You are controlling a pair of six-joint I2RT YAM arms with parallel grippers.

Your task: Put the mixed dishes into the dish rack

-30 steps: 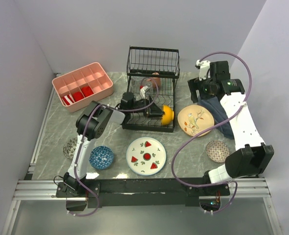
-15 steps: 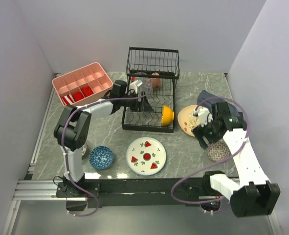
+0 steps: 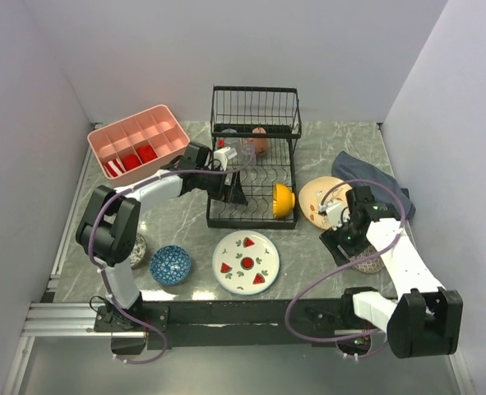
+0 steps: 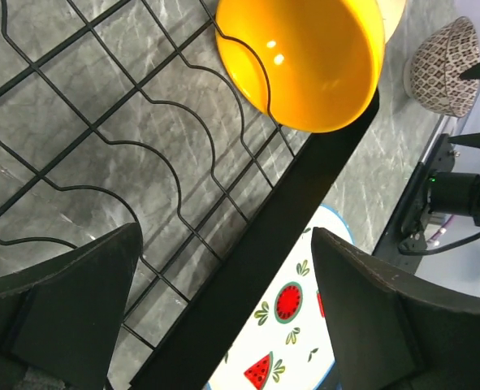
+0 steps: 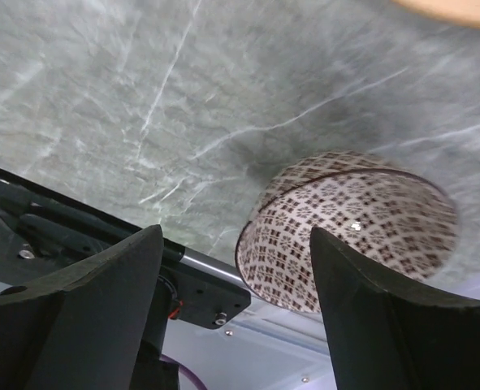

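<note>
Right wrist view showed the empty right gripper (image 5: 235, 237) spread wide over the brown patterned small bowl (image 5: 361, 219), likely lining up a grasp.

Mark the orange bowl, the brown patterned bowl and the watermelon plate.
orange bowl (image 4: 304, 57), left wrist view, inner wall.
brown patterned bowl (image 5: 353, 236), right wrist view, patterned surface.
watermelon plate (image 3: 245, 262), top view, centre.

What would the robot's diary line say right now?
left hand: open, over dish rack | orange bowl: in rack | right hand: open, above brown patterned bowl on table
</note>
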